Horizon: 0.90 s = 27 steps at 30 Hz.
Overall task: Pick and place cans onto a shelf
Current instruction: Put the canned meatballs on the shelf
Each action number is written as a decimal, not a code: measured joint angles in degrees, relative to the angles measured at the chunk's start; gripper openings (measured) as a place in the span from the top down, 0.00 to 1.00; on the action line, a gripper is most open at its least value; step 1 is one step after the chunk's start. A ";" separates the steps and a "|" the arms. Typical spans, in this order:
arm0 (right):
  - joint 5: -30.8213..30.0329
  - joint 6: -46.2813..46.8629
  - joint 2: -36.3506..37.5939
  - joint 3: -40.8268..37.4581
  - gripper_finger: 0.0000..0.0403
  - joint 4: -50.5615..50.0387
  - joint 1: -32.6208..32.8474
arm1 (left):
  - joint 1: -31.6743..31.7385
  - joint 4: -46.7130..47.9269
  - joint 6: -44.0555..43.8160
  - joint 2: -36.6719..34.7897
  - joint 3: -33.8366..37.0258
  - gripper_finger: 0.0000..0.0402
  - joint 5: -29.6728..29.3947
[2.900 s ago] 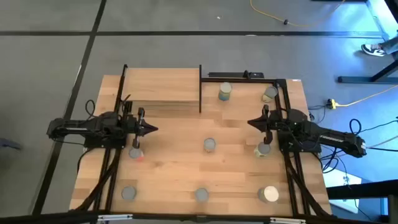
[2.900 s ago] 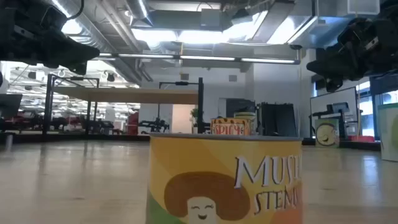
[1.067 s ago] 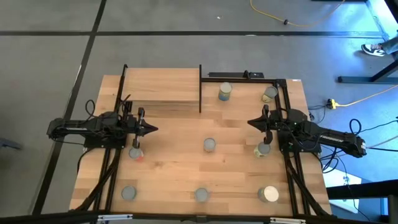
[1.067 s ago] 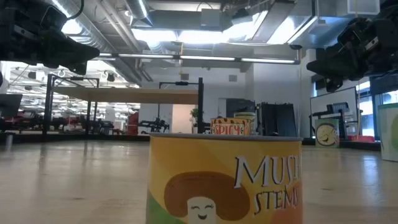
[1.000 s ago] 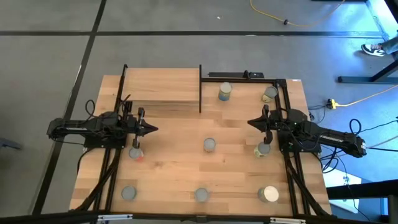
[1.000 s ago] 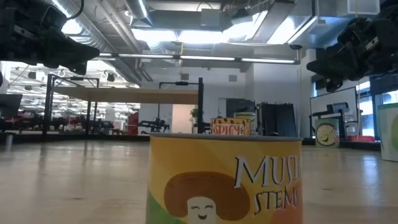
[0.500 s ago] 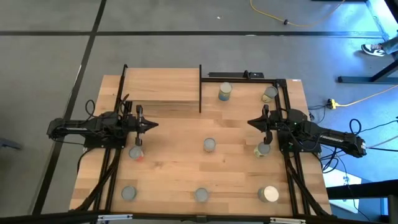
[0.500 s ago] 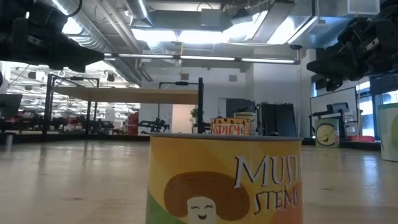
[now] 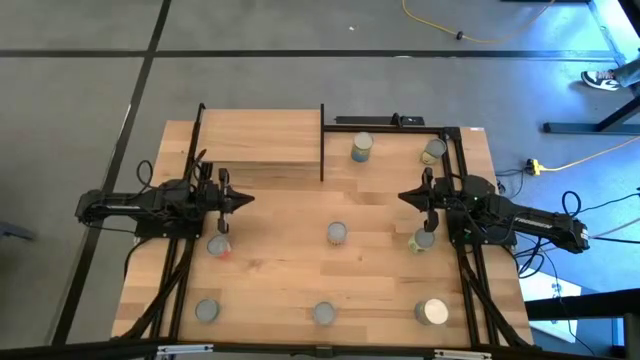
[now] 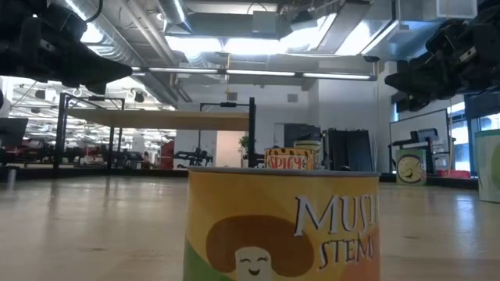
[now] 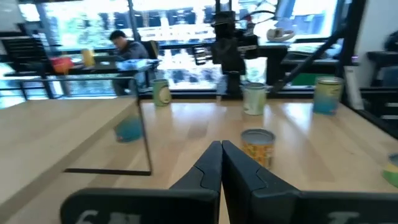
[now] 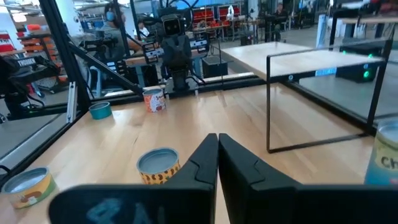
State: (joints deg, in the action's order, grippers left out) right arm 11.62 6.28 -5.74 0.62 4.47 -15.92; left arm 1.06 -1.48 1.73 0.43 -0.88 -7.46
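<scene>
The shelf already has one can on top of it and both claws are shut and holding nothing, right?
Not quite. The shelf has no can on it; the high view shows its board bare, with the cans all down on the table. The left claw and right claw are shut and holding nothing.

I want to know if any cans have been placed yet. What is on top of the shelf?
The shelf board shows bare wood from above, with no can on it. What lies under the board is hidden in that view.
</scene>
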 joint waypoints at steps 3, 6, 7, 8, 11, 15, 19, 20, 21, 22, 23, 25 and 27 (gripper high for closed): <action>0.06 -2.05 0.00 0.72 0.96 1.00 0.00 | 0.04 -0.13 0.19 0.00 -2.12 1.00 -2.63; 0.05 -2.52 0.00 3.21 0.96 0.35 0.00 | 0.04 0.07 -0.12 0.03 -5.42 1.00 -4.12; 0.19 -3.04 -0.01 4.38 0.96 -0.25 0.00 | 0.04 0.36 -0.09 0.34 -6.87 1.00 -4.47; 0.61 -4.11 -0.04 5.49 0.96 -0.68 0.00 | 0.04 1.07 0.20 1.01 -8.43 1.00 -4.68; 1.96 -8.44 -0.15 10.03 0.96 -3.77 0.00 | 0.02 5.28 1.75 3.99 -13.58 1.00 -6.81; 0.37 -9.75 -0.72 18.68 0.96 -18.49 0.00 | 0.04 10.13 4.26 10.95 -21.89 1.00 -12.03; -3.22 -9.95 -3.46 27.13 0.96 -30.23 0.00 | 0.03 16.13 4.74 20.27 -31.24 1.00 -15.14; -3.84 -11.18 -4.24 28.61 0.96 -30.50 0.00 | 0.02 17.79 4.54 22.53 -33.32 1.00 -15.64; -4.57 -11.81 -5.19 30.27 0.96 -30.82 0.00 | 0.02 19.12 4.13 24.93 -35.48 1.00 -15.94; -5.53 -12.35 -6.28 32.11 0.96 -31.22 0.00 | 0.04 19.82 3.06 27.24 -37.76 1.00 -16.05; -6.48 -12.41 -7.48 34.05 0.96 -32.62 0.00 | 0.00 20.39 1.76 29.51 -40.06 1.00 -16.05; -8.68 -12.05 -10.37 37.86 0.96 -37.20 0.00 | 0.04 23.00 -0.72 33.69 -44.74 1.00 -16.03; -10.72 -11.10 -13.61 41.73 0.96 -41.25 0.00 | 0.19 26.52 -2.95 37.67 -49.54 1.00 -16.07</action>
State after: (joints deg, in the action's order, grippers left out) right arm 0.90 -4.82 -19.35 42.36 -36.78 -15.92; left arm 1.25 25.04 -1.22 38.10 -50.42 -23.52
